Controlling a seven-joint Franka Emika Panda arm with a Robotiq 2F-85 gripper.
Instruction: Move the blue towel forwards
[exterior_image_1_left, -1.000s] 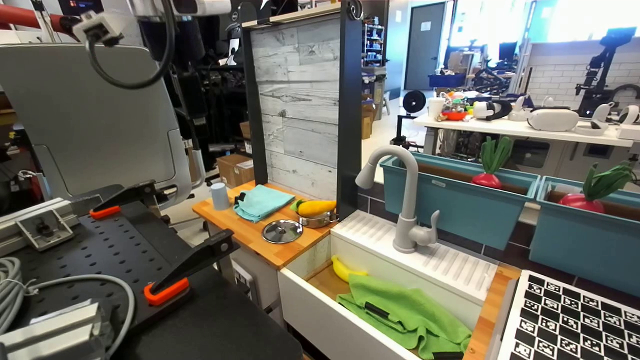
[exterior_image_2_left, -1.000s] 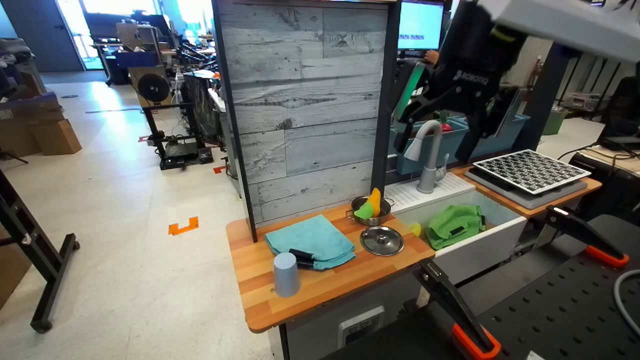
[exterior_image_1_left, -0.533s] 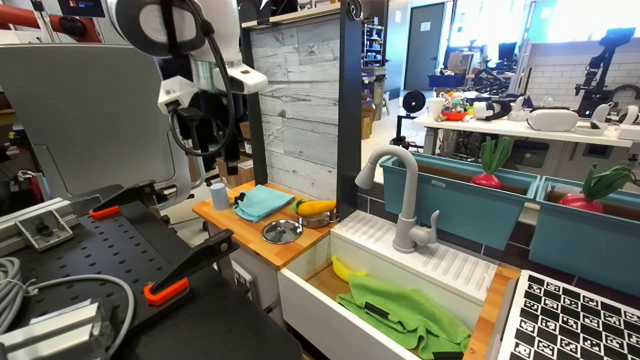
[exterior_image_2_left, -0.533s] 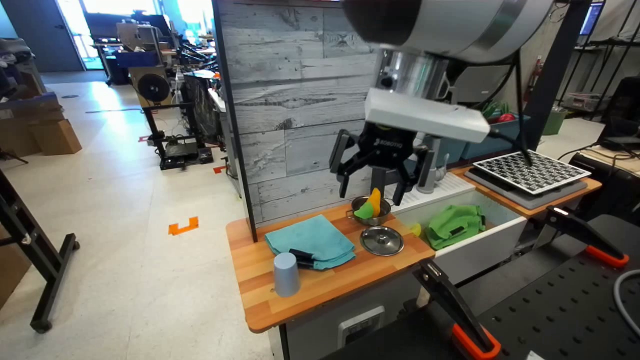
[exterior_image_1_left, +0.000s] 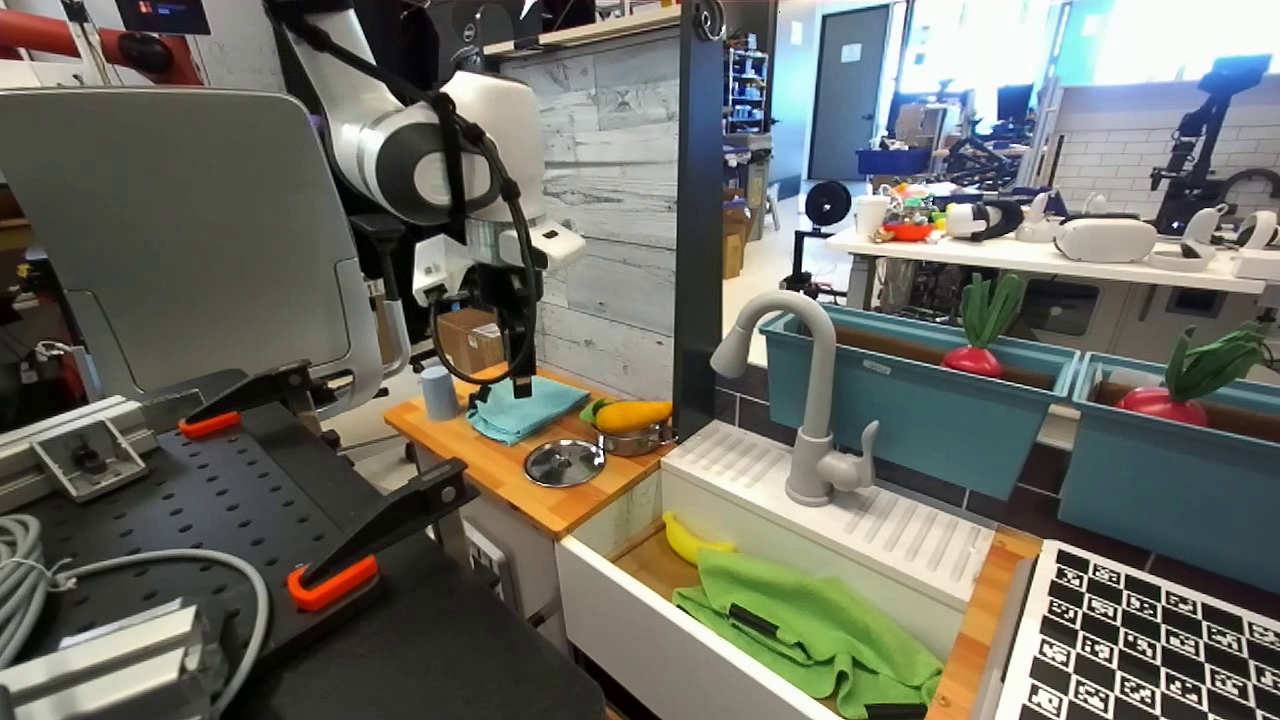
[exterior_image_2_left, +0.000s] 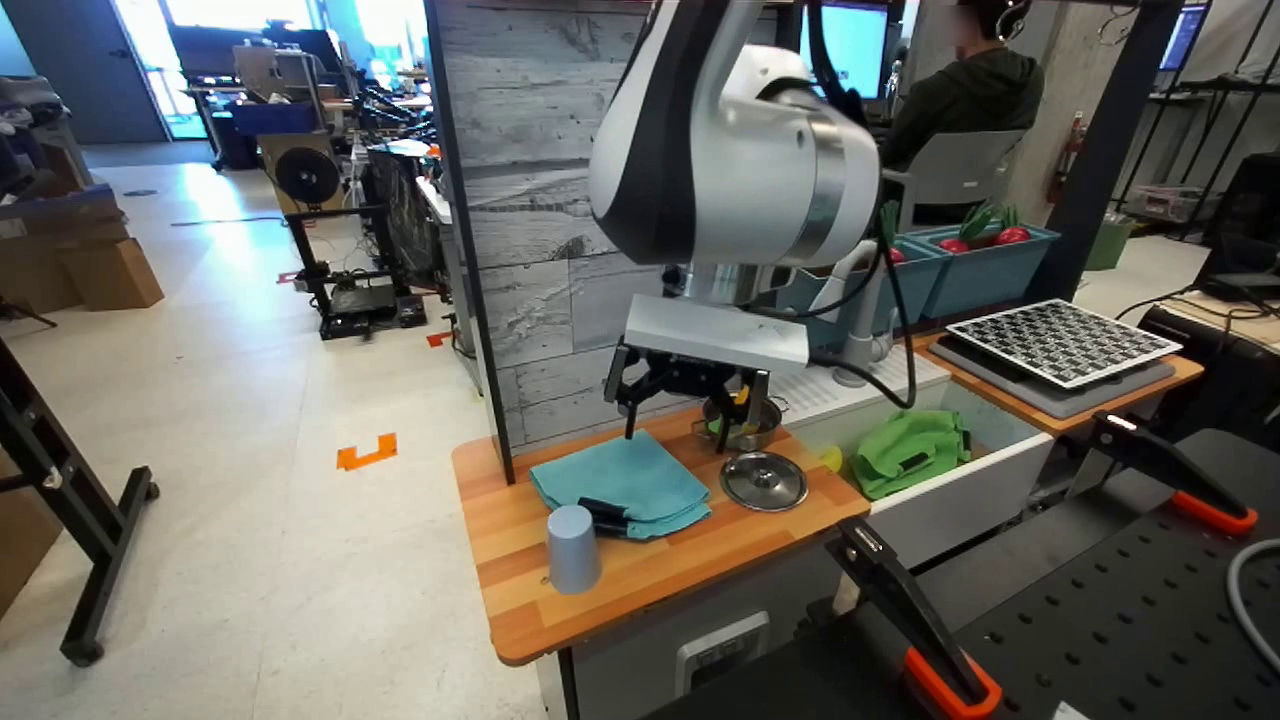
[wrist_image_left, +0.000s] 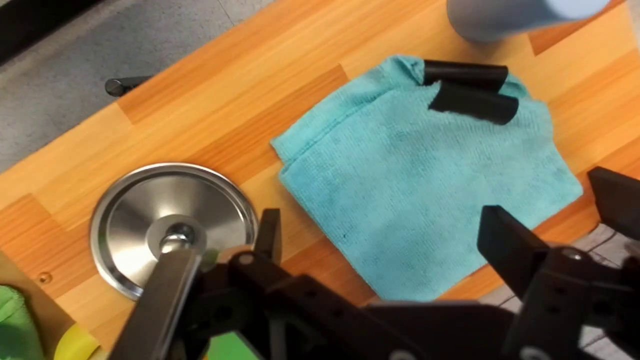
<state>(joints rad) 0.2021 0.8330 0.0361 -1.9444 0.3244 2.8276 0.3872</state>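
The blue towel lies folded flat on the wooden counter, with dark strips on its edge near the cup. It also shows in an exterior view, partly behind the gripper, and in the wrist view. My gripper is open and empty, pointing down above the towel's edge nearest the panel. In the wrist view my gripper has its fingers spread wide, one over the towel and one over bare wood between towel and lid. The fingers look apart from the cloth.
A blue-grey cup stands beside the towel. A metal lid and a metal pot with a yellow-orange thing in it are on the other side. A wood-look panel rises behind. The sink holds a green cloth and a banana.
The arm has come down and across to above the towel. The gripper has stayed open over the last half second. The towel has not moved.
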